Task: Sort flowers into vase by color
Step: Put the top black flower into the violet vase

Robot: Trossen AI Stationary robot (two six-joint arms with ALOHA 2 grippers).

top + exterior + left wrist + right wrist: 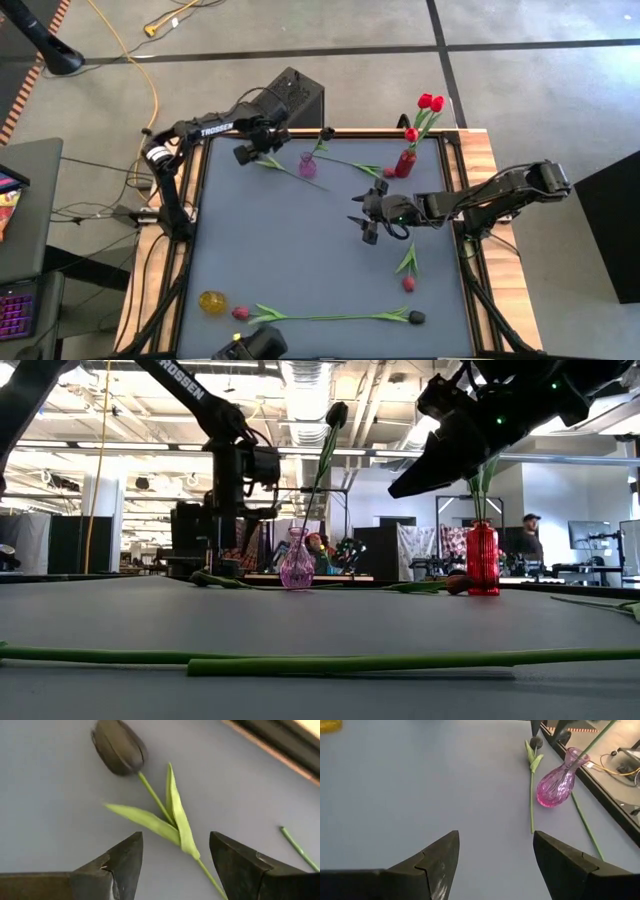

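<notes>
My left gripper [248,152] [175,837] hangs open near the table's far left corner, over a dark tulip [119,752] that lies flat; its fingers stand on either side of the leaves [172,817] without touching. That tulip's stem [295,175] runs past the pink vase [307,166], which holds one dark tulip [325,132]. The red vase [404,162] holds red tulips [430,102]. My right gripper [365,218] [495,835] is open above mid-table and holds nothing. More tulips lie flat: one [350,163] between the vases, one [408,272] near the right edge, and two [330,316] along the near edge.
A yellow vase [211,302] stands at the near left corner. A black box [295,97] sits beyond the far edge. Bare grey mat [290,240] spreads across the middle. In the low view, long stems [300,660] lie across the foreground, and a person [528,540] stands far behind.
</notes>
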